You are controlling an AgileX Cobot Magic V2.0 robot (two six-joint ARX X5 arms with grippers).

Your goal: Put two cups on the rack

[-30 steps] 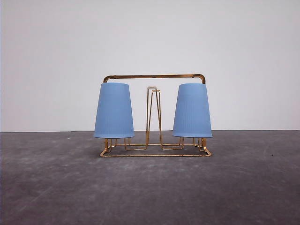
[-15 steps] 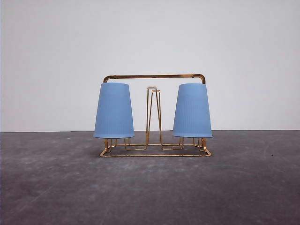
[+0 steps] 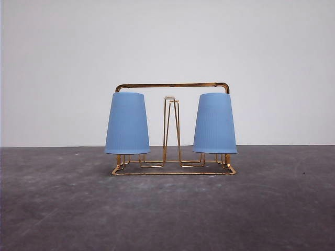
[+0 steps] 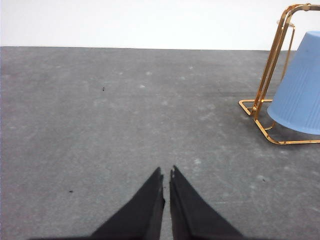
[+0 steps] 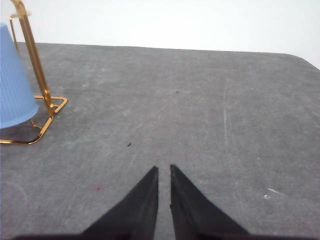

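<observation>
The gold wire rack (image 3: 172, 166) stands at the middle of the table. Two light blue ribbed cups hang upside down on it, one at its left end (image 3: 127, 123) and one at its right end (image 3: 214, 123); the white-tipped middle prongs (image 3: 170, 98) are bare. In the left wrist view my left gripper (image 4: 166, 173) is shut and holds nothing, with the left cup (image 4: 300, 90) and the rack's end (image 4: 265, 80) well apart from it. In the right wrist view my right gripper (image 5: 164, 169) is shut and holds nothing, far from the right cup (image 5: 15, 85) and rack (image 5: 42, 95).
The grey table top (image 3: 167, 209) stretches bare in front of the rack and to both sides. A white wall (image 3: 167, 42) rises behind. The table's rounded far corner (image 5: 305, 59) is in the right wrist view.
</observation>
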